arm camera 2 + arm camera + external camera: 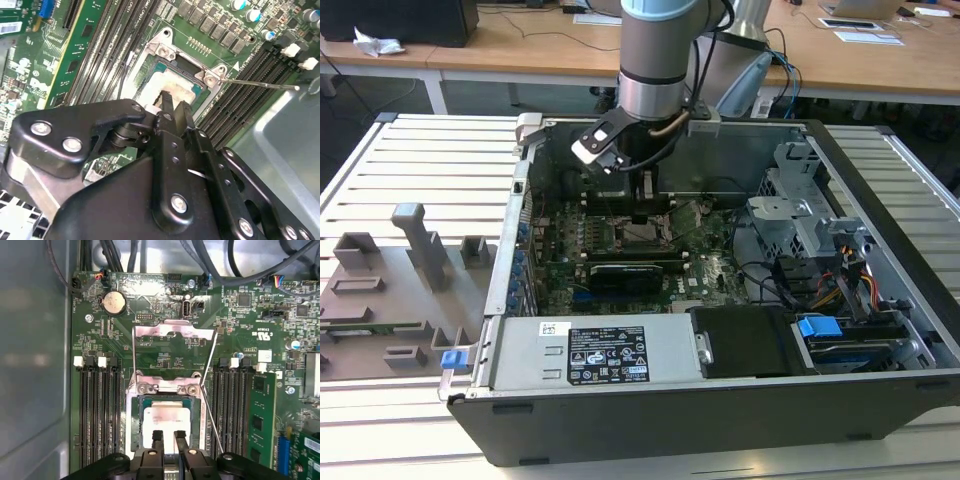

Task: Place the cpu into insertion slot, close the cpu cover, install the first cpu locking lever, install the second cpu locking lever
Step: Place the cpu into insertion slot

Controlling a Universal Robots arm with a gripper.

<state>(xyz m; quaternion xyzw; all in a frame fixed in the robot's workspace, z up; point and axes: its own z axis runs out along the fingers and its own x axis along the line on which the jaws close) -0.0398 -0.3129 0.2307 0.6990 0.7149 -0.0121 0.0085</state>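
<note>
My arm hung vertical, wrist pointing down. Gripper fingers sat nearly closed w/ slim gap.

The cpu, a small flat square chip with a pale silver-grey top, is lying flat inside the insertion slot, a square socket with a silver metal frame sitting in the green circuit board between the banks of long black memory slots. The cpu cover, a thin silver frame plate with a square cut-out, is standing swung open, hinged at the socket's edge and leaning away from the chip. In the second wrist view the chip is showing bare within the socket
</note>
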